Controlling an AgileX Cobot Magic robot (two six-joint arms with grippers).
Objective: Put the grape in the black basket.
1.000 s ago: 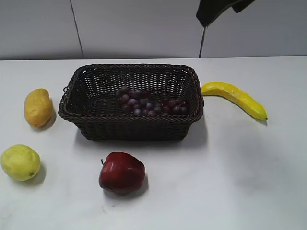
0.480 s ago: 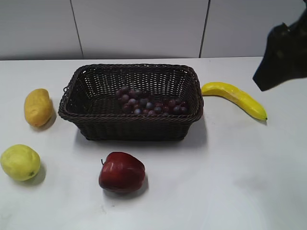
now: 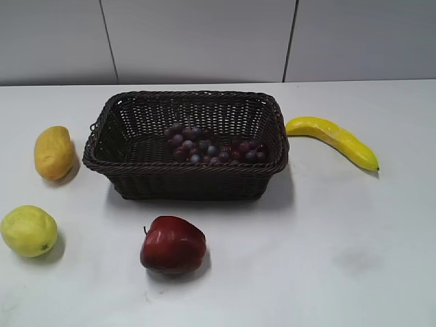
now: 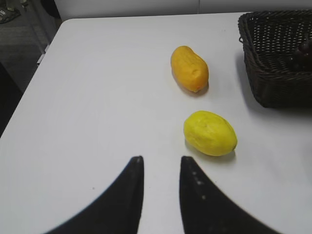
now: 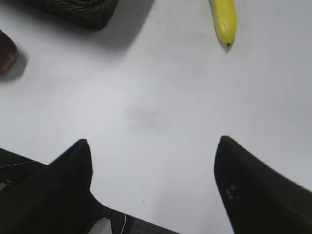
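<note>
Two yellow fruits sit at the far left of the counter point(image 3: 354, 272) from my seat: the orange-yellow mango point(image 3: 54, 152) farther back and the lemon point(image 3: 28, 230) nearer me. My left claw point(image 4: 160, 168) hangs just short of the lemon in its wrist view, its fingers set narrow with only a slim gap between them and nothing held.

Moving right, the red apple point(image 3: 173, 244) lies near the front, just ahead of the black basket point(image 3: 191, 178). The grape point(image 3: 214, 147) lies inside that basket, on its floor toward the right half, and no claw touches it. I judge the placing done; what is left, as far as I can see, is only parking the arms.

Right of the basket, the banana point(image 3: 334, 139) rests close to its right rim, curving away toward the right.

My right claw point(image 5: 153, 163) is out of the exterior view; its own camera shows the fingers spread wide over bare counter, empty, with the banana's tip point(image 5: 224, 22) well beyond them.
</note>
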